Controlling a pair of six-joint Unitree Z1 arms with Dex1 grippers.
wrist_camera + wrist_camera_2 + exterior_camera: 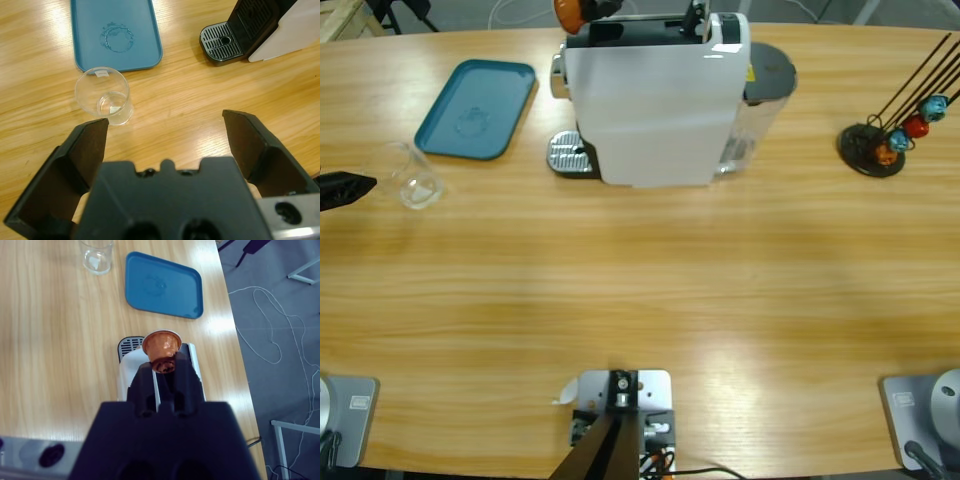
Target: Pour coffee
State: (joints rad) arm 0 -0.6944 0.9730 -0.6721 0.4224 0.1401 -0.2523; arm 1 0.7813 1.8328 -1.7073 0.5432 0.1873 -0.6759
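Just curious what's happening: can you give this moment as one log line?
left gripper: open, near empty glass cup | right gripper: holds orange capsule above coffee machine | blue tray: empty

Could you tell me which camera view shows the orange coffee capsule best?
The right wrist view: the orange capsule sits centred, gripped by the right gripper above the coffee machine. The high view catches only part of it at the top edge; the left wrist view misses it.

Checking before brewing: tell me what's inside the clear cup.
The clear cup looks empty: only its bare glass bottom and a small label on its wall show. No coffee is visible. It stands beside the blue tray.
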